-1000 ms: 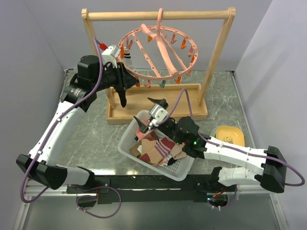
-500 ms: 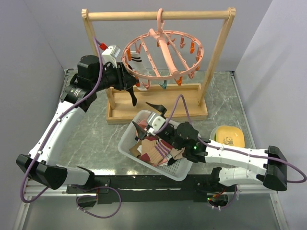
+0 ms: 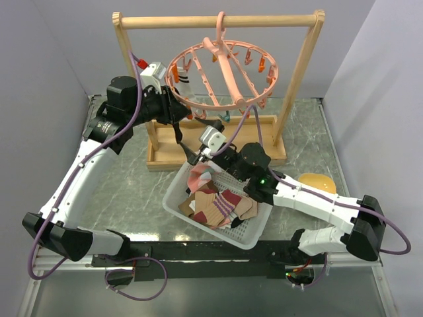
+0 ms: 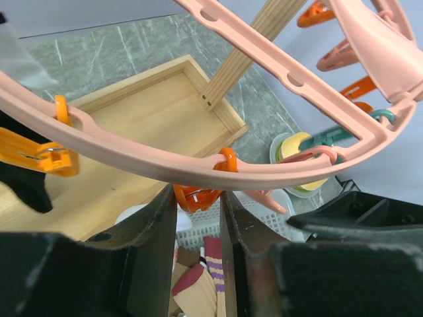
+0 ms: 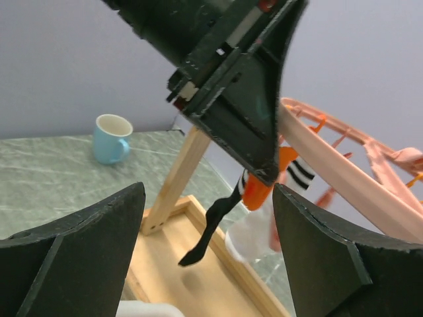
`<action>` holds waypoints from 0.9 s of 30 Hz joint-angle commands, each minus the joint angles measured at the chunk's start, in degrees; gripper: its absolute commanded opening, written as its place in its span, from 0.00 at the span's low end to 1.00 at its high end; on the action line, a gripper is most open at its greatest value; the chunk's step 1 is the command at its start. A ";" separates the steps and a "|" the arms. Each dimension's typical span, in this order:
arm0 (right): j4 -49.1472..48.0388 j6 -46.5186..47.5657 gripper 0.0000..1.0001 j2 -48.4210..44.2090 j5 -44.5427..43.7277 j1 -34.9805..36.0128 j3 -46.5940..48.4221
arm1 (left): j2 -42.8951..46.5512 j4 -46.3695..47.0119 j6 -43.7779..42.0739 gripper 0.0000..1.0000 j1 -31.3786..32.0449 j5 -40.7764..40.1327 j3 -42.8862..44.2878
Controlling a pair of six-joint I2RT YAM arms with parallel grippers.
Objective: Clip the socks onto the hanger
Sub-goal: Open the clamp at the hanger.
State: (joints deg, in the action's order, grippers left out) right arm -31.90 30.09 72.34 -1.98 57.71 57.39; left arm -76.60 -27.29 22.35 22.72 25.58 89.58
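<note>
Hanging by its hook from the top bar of the wooden rack [image 3: 218, 22], the salmon-pink ring hanger [image 3: 232, 104] is dangling orange and pink clips all round its rim. At the ring's left edge the left gripper [image 4: 197, 201] is pinching an orange clip [image 5: 256, 193], its two fingers pressing in on either side of it with only the clip's width between them. Just under that spot a white sock with black stripes [image 5: 295, 174] and a black sock [image 5: 208, 230] are hanging down over the rack's wooden tray base [image 3: 264, 150]; which clips are holding them cannot be told.

The rest of the socks [image 3: 217, 203] are lying heaped in the white mesh basket [image 3: 173, 201] in front of the rack, tan, maroon-striped and pink ones among them. Above the basket's far edge the right gripper [image 3: 201, 140] is pointing up toward the left gripper, its fingers [image 5: 73, 264] standing wide apart and holding nothing.

A yellow bowl [image 3: 318, 179] is sitting on the marbled table [image 3: 132, 191] to the right of the basket, partly behind the right arm. A light blue mug [image 5: 111, 139] is standing on the table beyond the rack's post in the right wrist view.
</note>
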 commanded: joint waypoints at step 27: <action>2.55 -10.83 0.84 6.68 11.20 -10.07 8.18 | 2.16 1.18 -0.20 0.01 -0.13 1.22 0.07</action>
State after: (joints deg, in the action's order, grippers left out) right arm -27.03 22.59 78.91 8.34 48.95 61.89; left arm -76.58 -27.24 22.15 22.68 25.61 89.58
